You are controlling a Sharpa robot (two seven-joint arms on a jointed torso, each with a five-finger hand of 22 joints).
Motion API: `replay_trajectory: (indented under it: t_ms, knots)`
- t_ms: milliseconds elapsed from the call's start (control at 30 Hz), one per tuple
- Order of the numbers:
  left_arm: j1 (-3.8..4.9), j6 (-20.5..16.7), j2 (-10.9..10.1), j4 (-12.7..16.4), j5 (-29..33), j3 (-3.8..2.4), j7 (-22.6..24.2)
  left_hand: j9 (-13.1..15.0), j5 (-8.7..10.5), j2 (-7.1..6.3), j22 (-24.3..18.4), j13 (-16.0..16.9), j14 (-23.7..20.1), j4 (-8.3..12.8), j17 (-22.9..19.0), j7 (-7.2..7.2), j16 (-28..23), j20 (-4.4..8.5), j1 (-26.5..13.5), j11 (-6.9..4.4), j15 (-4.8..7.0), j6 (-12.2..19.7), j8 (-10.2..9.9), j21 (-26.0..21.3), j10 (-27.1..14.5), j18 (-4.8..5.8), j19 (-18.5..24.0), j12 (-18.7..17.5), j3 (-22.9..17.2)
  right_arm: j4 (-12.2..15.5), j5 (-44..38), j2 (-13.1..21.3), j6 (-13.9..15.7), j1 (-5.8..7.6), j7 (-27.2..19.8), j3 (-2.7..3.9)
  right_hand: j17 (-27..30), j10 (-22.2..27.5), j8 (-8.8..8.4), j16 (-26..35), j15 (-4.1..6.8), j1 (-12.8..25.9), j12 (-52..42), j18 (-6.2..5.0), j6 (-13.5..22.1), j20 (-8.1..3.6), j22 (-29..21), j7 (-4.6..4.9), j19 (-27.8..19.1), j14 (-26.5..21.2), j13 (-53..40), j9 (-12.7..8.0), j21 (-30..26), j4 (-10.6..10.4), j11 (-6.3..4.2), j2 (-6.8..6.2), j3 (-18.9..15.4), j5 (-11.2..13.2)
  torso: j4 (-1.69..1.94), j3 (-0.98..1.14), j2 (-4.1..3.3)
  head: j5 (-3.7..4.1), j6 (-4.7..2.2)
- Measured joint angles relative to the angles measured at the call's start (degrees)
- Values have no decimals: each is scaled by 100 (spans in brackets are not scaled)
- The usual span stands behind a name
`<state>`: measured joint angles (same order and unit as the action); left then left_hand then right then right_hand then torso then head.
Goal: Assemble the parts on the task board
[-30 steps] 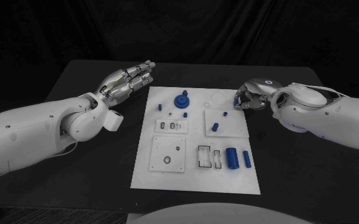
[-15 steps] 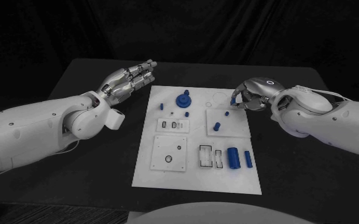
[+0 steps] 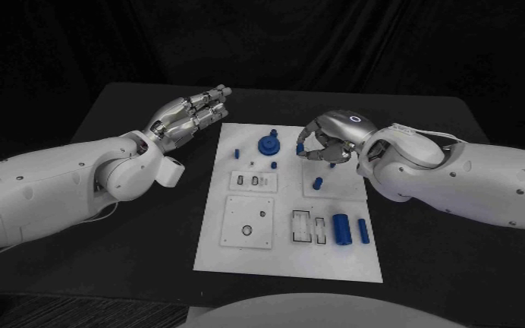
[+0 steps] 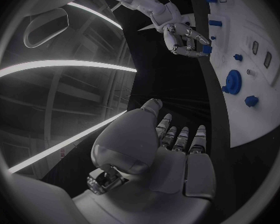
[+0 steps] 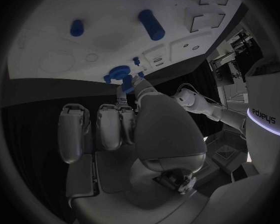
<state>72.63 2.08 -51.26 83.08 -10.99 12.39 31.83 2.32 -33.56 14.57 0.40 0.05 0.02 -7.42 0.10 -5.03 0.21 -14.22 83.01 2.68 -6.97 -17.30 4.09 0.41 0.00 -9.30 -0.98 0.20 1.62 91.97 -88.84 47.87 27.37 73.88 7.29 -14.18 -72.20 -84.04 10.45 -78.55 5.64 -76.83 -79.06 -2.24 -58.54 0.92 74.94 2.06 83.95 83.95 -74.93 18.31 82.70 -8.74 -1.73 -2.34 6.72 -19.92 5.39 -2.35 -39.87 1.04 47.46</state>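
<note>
Parts first: the small blue peg (image 3: 331,165) sits on the raised square near the far right corner of the task board (image 3: 246,256), and the right hand (image 3: 328,142) hangs past it, fingers curled down with another blue piece at their tips. From where I stand I can tell that they actually grip it. To do this step well, I'd say the hand wants a firm pinch and a steady carry, steering wide of the blue gear (image 3: 267,146) just beside it. That peg looks to stand upright, though it is too small to be sure. A second peg (image 3: 316,185) stands nearer, its long axis upright. Off the far left corner, above the counter (image 3: 438,267), the left hand (image 3: 192,119) is flat and holds nothing
</note>
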Motion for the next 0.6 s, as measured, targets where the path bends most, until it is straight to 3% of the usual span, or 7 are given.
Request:
replay_trajectory:
  t_ms: [600]
  knots:
    - [-1,9,50,-23,0,0,-9,0,0,0,0,2,0,0,-4,0,0,0,0,0,0,0,0,0,0,0,0,0,0,-294,-171,-886,-264,-187,221,1,0,0,15,-47,40,-23,-65,0,-41,-41,-1,41,0,0,1,0,123,62,0,-26,-1,-115,-3,1,-5,-19,10]
